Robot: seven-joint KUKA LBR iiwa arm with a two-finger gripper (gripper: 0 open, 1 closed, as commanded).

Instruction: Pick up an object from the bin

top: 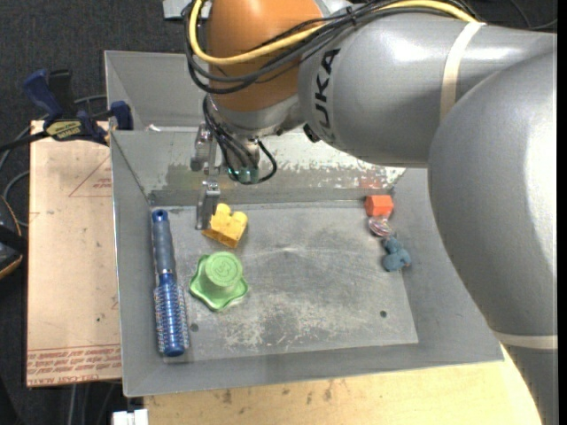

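My gripper (206, 211) hangs low at the bin's back left, under the orange wrist cover. Its tip is just left of a yellow toy brick (227, 225) lying on the floor there, right against the brick's left side or overlapping it. Nothing can be seen held in it. A green round cup-like piece (218, 281) lies in front of the brick. A blue hairbrush (166, 282) lies lengthwise along the left wall, handle toward the back.
At the back right lie an orange cube (379, 205), a small pinkish thing (379, 227) and a blue-grey figure (395, 255). The big grey arm overhangs the bin's right side and back wall.
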